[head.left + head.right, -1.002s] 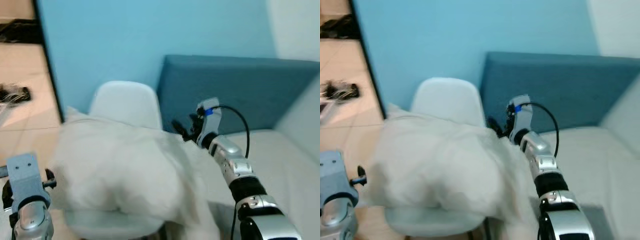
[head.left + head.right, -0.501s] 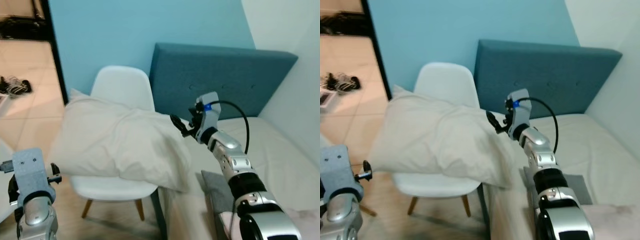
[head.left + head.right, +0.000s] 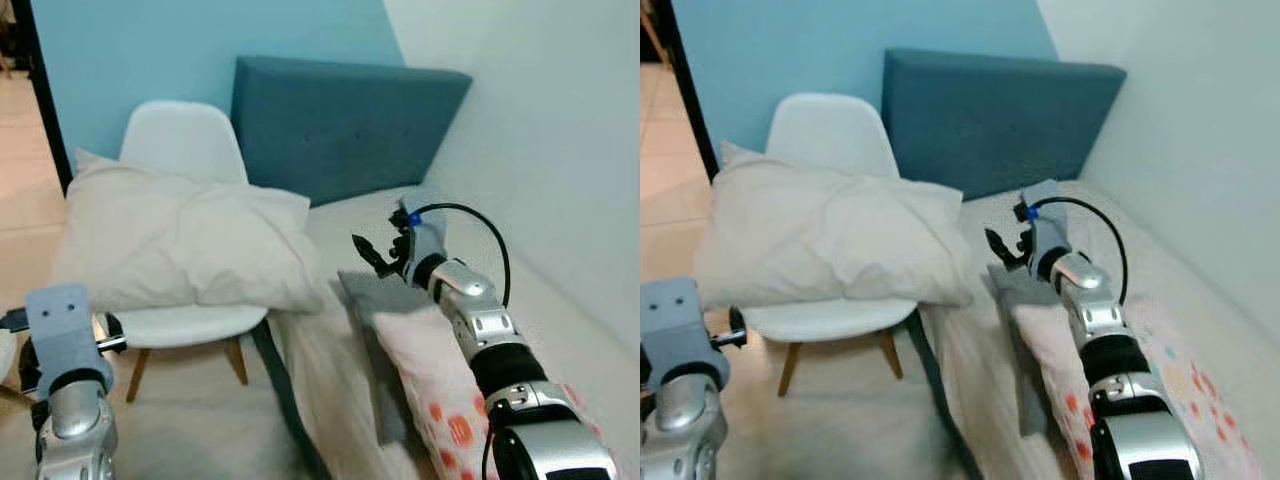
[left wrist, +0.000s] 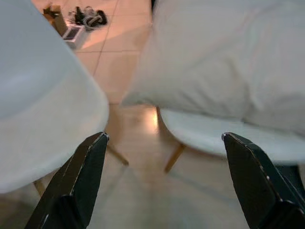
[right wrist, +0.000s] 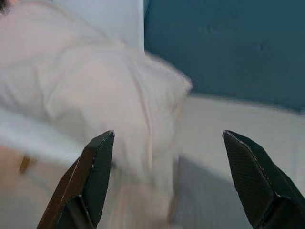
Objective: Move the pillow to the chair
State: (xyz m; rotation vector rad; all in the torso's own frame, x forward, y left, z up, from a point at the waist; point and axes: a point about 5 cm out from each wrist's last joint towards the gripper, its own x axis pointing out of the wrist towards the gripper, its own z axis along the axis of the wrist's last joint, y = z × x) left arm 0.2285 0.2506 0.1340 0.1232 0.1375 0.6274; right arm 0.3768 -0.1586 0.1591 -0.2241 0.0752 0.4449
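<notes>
The cream pillow (image 3: 180, 240) lies across the seat of the white chair (image 3: 182, 140), leaning on its back, one corner hanging over toward the bed. My right gripper (image 3: 372, 255) hovers open over the bed, a short way from that corner and not touching it. In the right wrist view the open right gripper (image 5: 167, 134) faces the pillow (image 5: 95, 90). My left arm (image 3: 65, 345) is low beside the chair; the left wrist view has the left gripper (image 4: 163, 137) open with nothing in it, facing the pillow (image 4: 224, 62) and chair seat (image 4: 214, 136).
The bed (image 3: 340, 340) with its teal headboard (image 3: 340, 120) stands right of the chair. On it lie a grey cloth (image 3: 375, 300) and an orange-dotted pillow (image 3: 450, 410). A second white chair (image 4: 43, 109) is close to my left gripper. Tiled floor lies to the left.
The camera has swung right toward the bed. The pillow has settled on the chair, and my right gripper now stands clear of its corner.
</notes>
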